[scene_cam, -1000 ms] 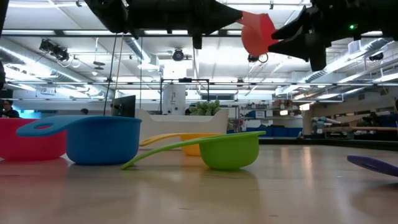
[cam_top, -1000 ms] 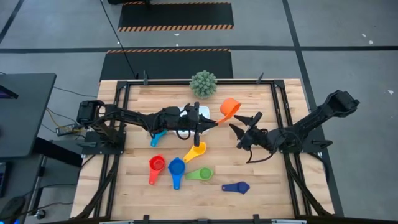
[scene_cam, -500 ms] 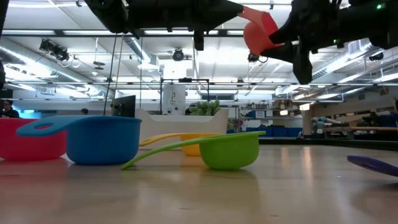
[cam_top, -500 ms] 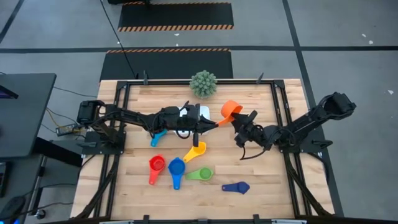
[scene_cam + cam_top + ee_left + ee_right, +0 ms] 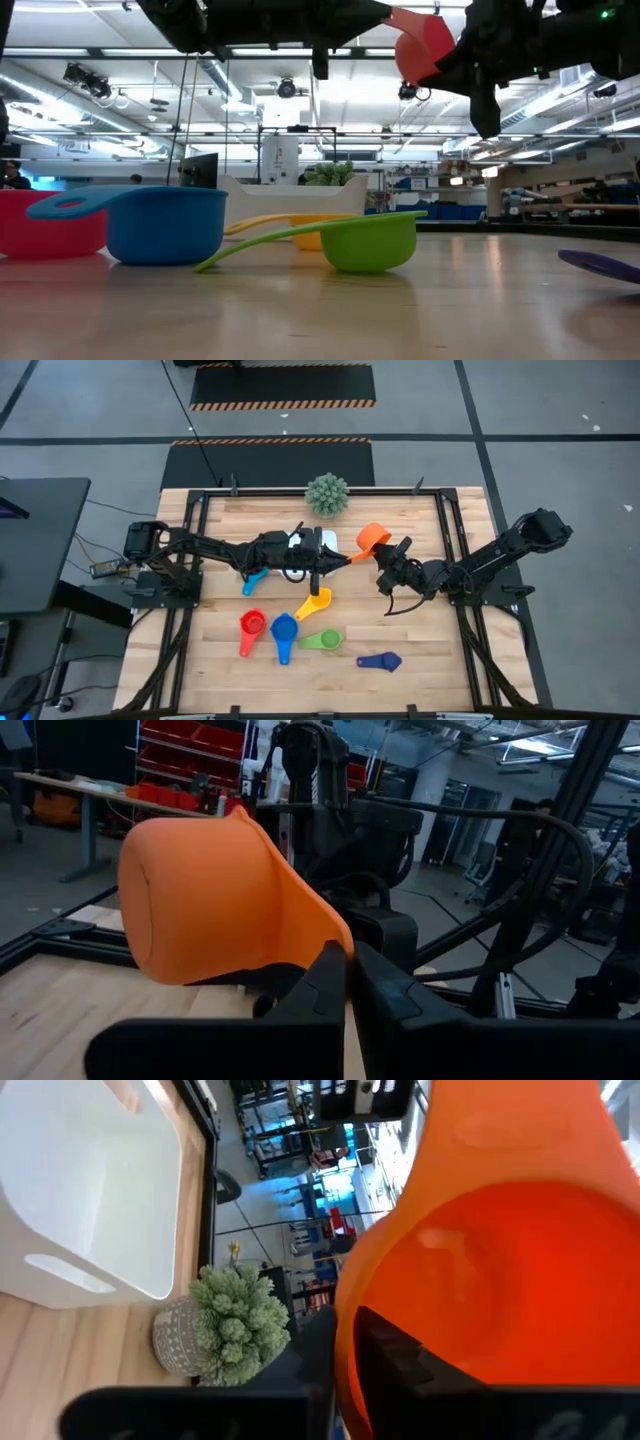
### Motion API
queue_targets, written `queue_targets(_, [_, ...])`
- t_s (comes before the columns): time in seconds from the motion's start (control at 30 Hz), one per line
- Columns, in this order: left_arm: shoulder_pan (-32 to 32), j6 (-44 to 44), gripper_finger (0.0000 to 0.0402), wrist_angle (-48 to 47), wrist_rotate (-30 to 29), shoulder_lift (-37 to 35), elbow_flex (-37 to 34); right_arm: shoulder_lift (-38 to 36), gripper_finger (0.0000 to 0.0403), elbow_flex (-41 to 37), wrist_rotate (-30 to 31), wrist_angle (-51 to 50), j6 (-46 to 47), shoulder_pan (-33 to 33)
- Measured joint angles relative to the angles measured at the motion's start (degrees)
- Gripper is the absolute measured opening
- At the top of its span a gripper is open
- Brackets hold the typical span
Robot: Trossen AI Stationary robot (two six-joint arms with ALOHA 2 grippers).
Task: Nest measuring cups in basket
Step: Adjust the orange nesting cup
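Observation:
An orange measuring cup (image 5: 372, 538) hangs above the table, just right of the white basket (image 5: 327, 540), held between both grippers. My left gripper (image 5: 347, 558) reaches in from the left, over the basket, and is shut on the cup's handle. From the right, my right gripper (image 5: 384, 562) is shut on the cup's bowl. On the table lie light blue (image 5: 253, 582), yellow (image 5: 315, 603), red (image 5: 250, 627), blue (image 5: 284, 631), green (image 5: 323, 640) and dark blue (image 5: 380, 660) cups, each on its base. My left gripper pinches the orange cup's handle (image 5: 338, 942) between its two fingers, coming level from the table's left. The cup's bowl (image 5: 205, 900) sticks out beyond the fingertips, clear of the table. My right gripper pinches the bowl's wall at the rim (image 5: 350, 1342), one finger (image 5: 400, 1362) inside the hollow and one outside. It comes from the table's right. The cup stays clear of the table.
A spiky green plant (image 5: 327, 494) stands at the far edge behind the basket. A black frame (image 5: 455, 530) runs round the tabletop. The near right part of the table holds only the dark blue cup.
My right gripper has moved toward the table's left to the orange cup and has shut on its bowl. The cup has stayed raised in my left gripper.

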Motion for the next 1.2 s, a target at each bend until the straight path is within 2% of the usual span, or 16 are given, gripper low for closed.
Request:
queue_targets(0.3, [0.0,1.1,0.0019,0.0,0.4,0.0,0.0,0.0,0.0026,0.0,0.0,-0.8,0.0,0.0])
queue_targets(0.5, [0.0,1.0,0.0094,-0.7,0.0,0.1,-0.1,-0.1,0.0023,0.1,1.0,-0.3,0.6,0.0])
queue_targets(0.67, [0.0,7.0,0.0149,-3.1,-0.3,-1.6,-0.1,-0.1,0.0023,0.1,3.2,-2.1,2.0,1.1])
queue_targets(0.8, [0.0,12.6,0.0167,-10.4,-0.5,-4.1,-0.1,-0.1,0.0023,0.1,3.9,-5.7,6.0,2.5])
queue_targets(1.2, [0.0,22.3,0.0169,-30.1,-7.1,-10.4,-0.1,-0.1,0.0023,0.0,2.4,-16.8,22.2,3.2])
